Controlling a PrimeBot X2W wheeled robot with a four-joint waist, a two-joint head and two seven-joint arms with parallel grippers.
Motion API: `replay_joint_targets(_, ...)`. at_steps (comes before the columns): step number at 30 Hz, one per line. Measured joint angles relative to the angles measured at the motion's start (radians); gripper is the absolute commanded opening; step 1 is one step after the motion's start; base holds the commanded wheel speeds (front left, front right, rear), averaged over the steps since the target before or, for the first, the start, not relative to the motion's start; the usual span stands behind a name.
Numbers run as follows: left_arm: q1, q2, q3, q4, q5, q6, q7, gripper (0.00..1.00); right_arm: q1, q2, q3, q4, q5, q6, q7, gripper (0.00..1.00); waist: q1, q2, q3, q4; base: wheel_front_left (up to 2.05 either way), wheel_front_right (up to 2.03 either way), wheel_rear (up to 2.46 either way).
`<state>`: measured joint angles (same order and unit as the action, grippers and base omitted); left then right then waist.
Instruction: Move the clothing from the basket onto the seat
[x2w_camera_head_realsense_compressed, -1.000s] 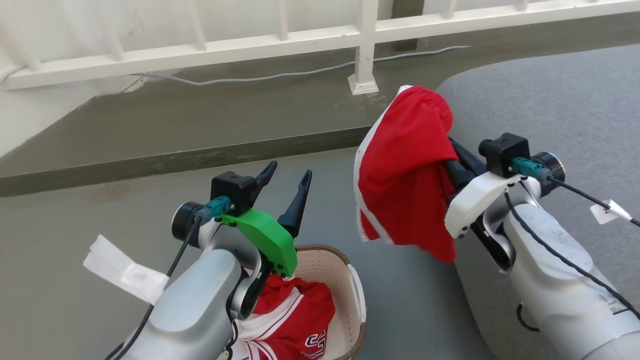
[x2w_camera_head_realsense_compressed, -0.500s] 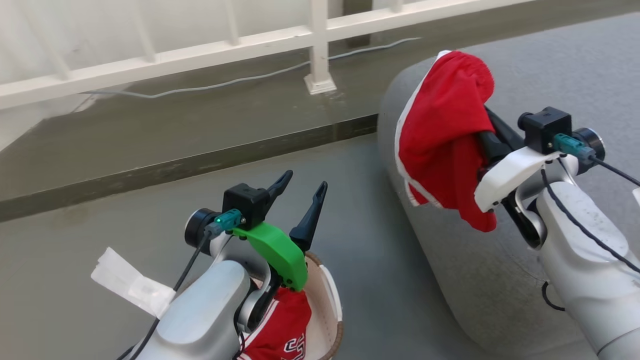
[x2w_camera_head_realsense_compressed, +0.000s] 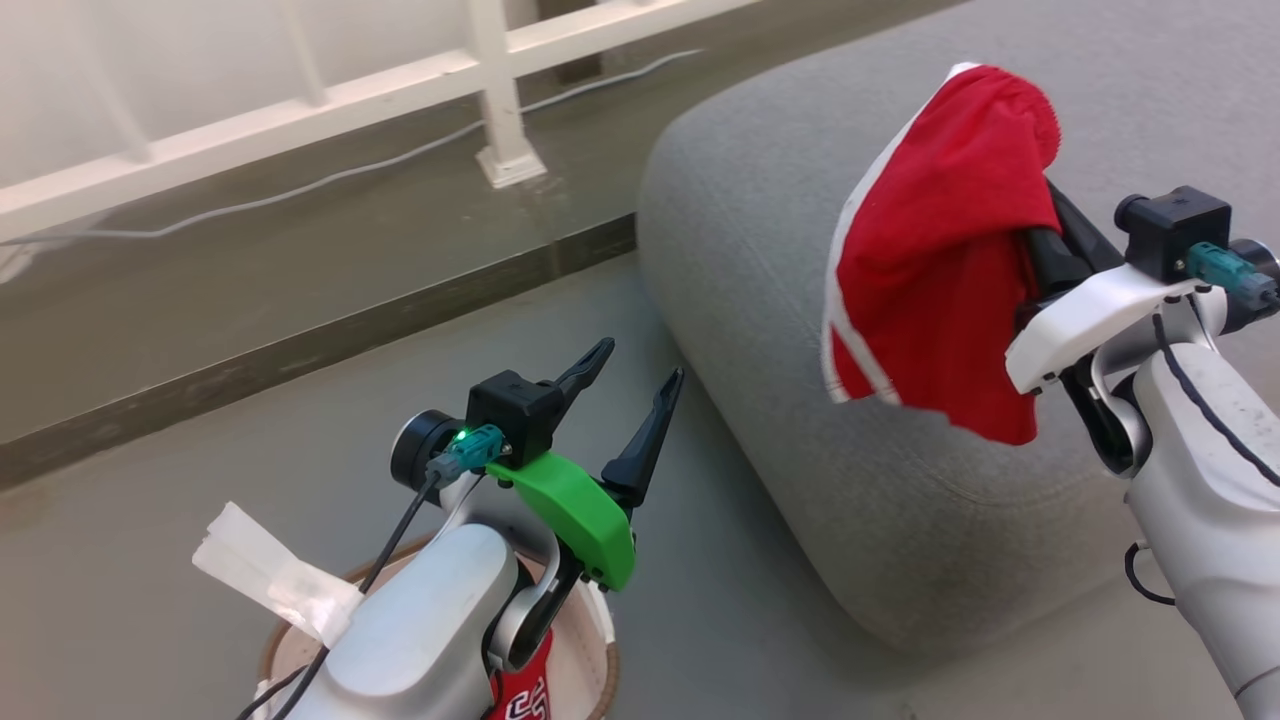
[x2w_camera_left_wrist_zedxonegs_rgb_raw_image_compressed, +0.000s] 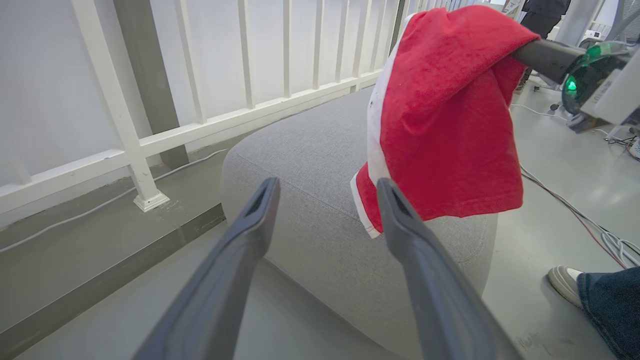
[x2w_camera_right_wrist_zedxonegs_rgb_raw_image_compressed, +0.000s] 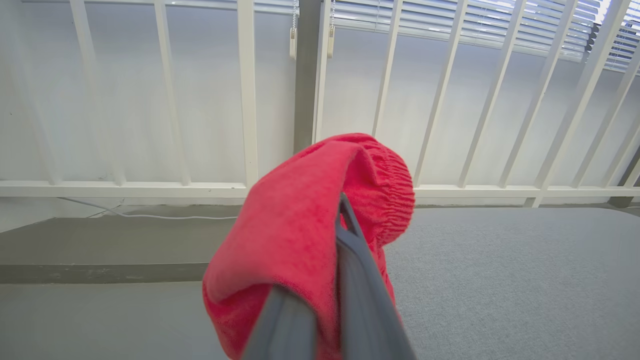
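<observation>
Right gripper (x2w_camera_head_realsense_compressed: 1050, 215) is clamped on the red garment (x2w_camera_head_realsense_compressed: 930, 240), its two dark fingers pressed together with the cloth draped over their tips; the white-trimmed hem hangs free. A second ago that garment hung over the bare floor just beside the seat's corner. It now hangs over the near side of the grey seat (x2w_camera_head_realsense_compressed: 780, 300); from the left wrist view I cannot tell whether the hem touches the cushion. The whole head view has swung in that time, so the seat takes up more of it and the basket (x2w_camera_head_realsense_compressed: 608, 665) has slid to the bottom edge, a shift of the camera and not of the basket. The left gripper (x2w_camera_head_realsense_compressed: 640, 362) is as it was, fingers spread and holding nothing, raised over the grey floor (x2w_camera_head_realsense_compressed: 200, 480) just above the basket. Inside the basket lies the red jersey (x2w_camera_head_realsense_compressed: 520, 690), its white lettering showing under the left forearm. A white railing (x2w_camera_head_realsense_compressed: 300, 110) runs behind the seat. The left wrist view shows a person's shoe (x2w_camera_left_wrist_zedxonegs_rgb_raw_image_compressed: 565, 280) on the floor beyond the seat.
</observation>
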<state>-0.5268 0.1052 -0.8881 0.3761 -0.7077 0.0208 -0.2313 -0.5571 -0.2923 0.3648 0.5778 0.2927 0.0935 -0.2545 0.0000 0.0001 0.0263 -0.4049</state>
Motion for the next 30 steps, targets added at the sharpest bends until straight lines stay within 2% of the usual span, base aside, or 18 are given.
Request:
replay_joint_targets(7,0.0,-0.001,-0.015,-0.02,0.008,0.001,0.0,1.0,0.0,-0.012,-0.022,-0.02,0.017,-0.005,0.0,0.0,0.0,0.0,0.025,-0.069,0.0,0.0,0.0)
replay_joint_targets(13,-0.002,-0.003,-0.03,-0.032,0.041,0.001,0.002,1.0,0.002,-0.026,-0.053,-0.031,0.027,-0.016,0.0,0.0,0.0,0.0,0.062,-0.097,0.0,0.0,0.0)
replay_joint_targets(21,-0.02,-0.005,-0.053,-0.061,0.057,0.002,0.037,1.0,-0.016,-0.041,-0.089,-0.032,0.053,-0.024,0.0,0.0,0.0,0.0,0.123,-0.091,0.0,0.0,0.0)
replay_joint_targets(30,-0.097,0.009,-0.061,-0.103,0.108,0.016,0.084,1.0,-0.219,-0.073,-0.137,-0.031,0.063,-0.033,0.028,0.0,0.0,0.0,0.223,-0.056,0.0,0.0,0.0)
